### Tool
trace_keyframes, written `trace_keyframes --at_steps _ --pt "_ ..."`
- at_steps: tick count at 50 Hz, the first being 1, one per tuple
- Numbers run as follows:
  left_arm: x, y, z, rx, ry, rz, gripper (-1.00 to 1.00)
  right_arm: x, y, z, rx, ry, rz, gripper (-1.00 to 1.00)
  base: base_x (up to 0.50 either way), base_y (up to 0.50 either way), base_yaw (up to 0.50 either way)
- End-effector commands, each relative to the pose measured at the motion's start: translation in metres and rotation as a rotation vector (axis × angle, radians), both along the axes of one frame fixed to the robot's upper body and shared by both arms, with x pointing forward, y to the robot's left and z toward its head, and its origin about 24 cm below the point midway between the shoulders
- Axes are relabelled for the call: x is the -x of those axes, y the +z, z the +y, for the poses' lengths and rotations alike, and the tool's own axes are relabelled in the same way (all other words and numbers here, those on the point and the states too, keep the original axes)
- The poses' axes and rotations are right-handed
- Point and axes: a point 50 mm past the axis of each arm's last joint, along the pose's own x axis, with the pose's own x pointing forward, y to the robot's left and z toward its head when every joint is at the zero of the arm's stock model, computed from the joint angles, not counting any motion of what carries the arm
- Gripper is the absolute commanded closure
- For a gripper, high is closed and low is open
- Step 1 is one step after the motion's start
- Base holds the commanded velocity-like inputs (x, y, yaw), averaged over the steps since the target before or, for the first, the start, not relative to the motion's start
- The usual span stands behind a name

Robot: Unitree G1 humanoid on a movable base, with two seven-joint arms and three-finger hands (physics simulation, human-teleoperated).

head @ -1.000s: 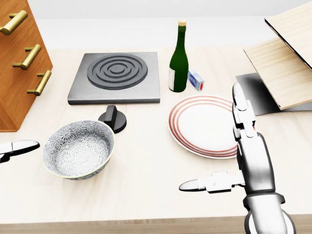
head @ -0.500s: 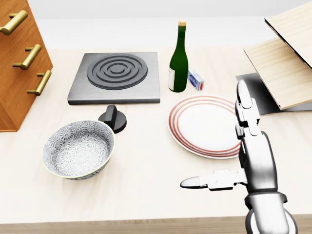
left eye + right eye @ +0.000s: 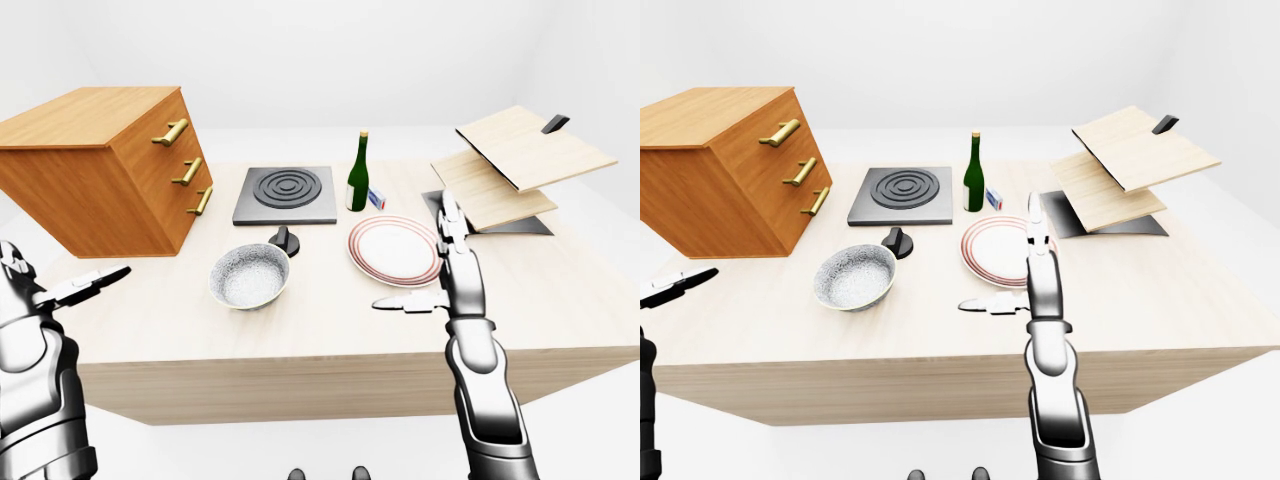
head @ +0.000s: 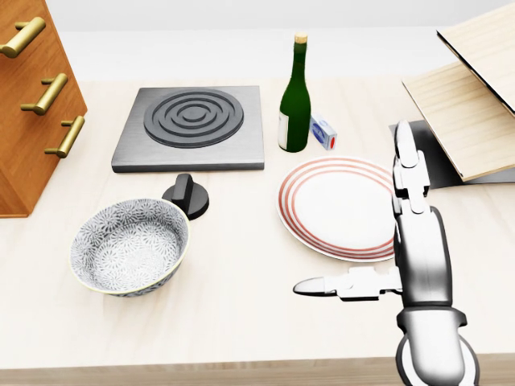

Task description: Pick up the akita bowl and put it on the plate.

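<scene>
Table [image 4: 241,314] carries one bowl [image 4: 129,245], one plate [image 4: 338,205], one bottle [image 4: 294,100], one hob [image 4: 191,127] and one knob [image 4: 187,195]. The bowl sits lower left in head view, just below the knob, patterned interior fully visible. Right hand [image 4: 418,249] is spread flat at the plate's right rim. Left hand [image 3: 75,290] has fingers extended, well left of the bowl.
</scene>
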Motion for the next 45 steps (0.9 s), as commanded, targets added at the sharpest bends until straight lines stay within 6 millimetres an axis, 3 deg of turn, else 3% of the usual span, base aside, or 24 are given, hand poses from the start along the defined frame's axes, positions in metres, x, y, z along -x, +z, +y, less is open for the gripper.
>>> trace_keyframes --at_steps 1,45 --pt "0.0009 -0.0052 0.0064 0.007 0.022 0.01 -1.0 -0.0004 -0.001 0.0027 0.021 0.019 0.009 -1.0 0.0 0.0 0.0" --pt "0.0001 -0.0084 0.005 0.005 0.017 0.012 -1.0 0.0023 -0.0081 0.0054 0.036 0.056 0.049 -1.0 0.0 0.0 0.0"
